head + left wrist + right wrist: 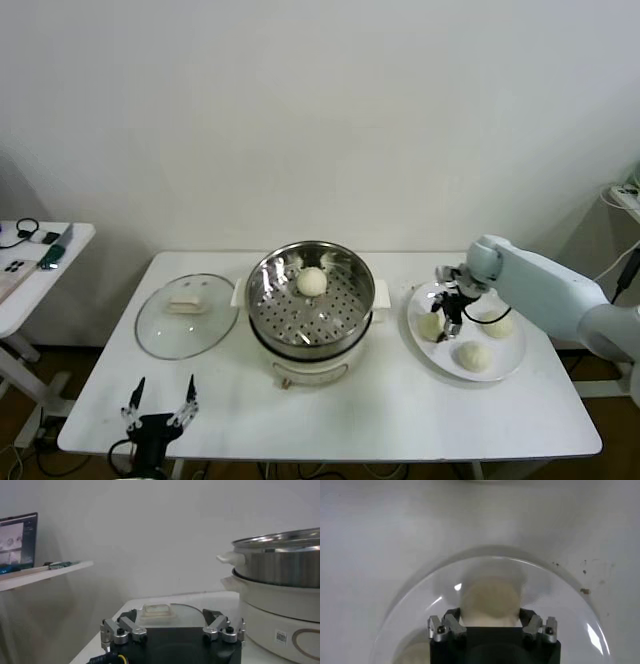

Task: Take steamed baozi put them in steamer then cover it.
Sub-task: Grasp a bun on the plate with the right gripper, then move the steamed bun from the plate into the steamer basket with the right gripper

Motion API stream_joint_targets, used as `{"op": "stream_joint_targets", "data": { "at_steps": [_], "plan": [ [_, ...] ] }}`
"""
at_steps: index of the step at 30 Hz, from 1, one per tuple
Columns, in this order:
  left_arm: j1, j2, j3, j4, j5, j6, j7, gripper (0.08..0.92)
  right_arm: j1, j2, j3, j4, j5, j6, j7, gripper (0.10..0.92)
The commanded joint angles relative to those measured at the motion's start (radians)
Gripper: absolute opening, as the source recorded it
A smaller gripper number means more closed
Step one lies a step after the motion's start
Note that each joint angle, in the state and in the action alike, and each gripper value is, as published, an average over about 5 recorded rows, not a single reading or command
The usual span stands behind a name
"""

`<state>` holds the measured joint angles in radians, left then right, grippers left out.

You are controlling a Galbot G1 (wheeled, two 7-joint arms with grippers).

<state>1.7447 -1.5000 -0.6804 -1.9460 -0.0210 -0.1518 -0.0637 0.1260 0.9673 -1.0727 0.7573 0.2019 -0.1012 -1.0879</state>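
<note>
Cream-white bun (490,599) sits between the spread fingers of your right gripper (450,312), which hangs over the near-left part of the plate (512,362); the jaws stand open on either side of the dough, not yet pressing it.

Risk, item one: soft dough. Close too hard and you will likely dent or tear it; close too lightly and it may slip out on the way across.

Risk, item two: neighbours. Two more buns (497,324) (472,355) lie just beside the chosen one on the same plate. A finger coming down off-centre could nudge either, or push the plate along the table (400,410).

Risk, item three: the carry. Your steamer (310,295) stands to the left of the plate, its steel rim raised on the white pot base (300,372). Keep the bun above that rim or you may knock it loose. One bun (312,281) already rests on the holed floor toward the back; set the next one apart from it.

Other stock: glass lid (187,315) lies flat on the table left of the steamer, handle up, for the covering step. Your left gripper (159,405) waits open at the table's near-left edge, pointing toward the lid. A side table (60,262) with small items stands well apart at far left.
</note>
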Motion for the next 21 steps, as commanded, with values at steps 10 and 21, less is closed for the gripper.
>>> {"op": "stream_joint_targets", "data": {
  "at_steps": [10,21],
  "plan": [
    [0.006,-0.002,0.003,-0.006,0.000,-0.005,0.001,0.823,0.161,-0.048,-0.087,0.064,0.184,-0.027,0.013,0.687],
    [0.004,-0.002,0.028,-0.021,0.010,0.000,0.002,0.823,0.628,-0.057,-0.404,0.237,0.599,-0.094,0.055,0.695]
  ]
}}
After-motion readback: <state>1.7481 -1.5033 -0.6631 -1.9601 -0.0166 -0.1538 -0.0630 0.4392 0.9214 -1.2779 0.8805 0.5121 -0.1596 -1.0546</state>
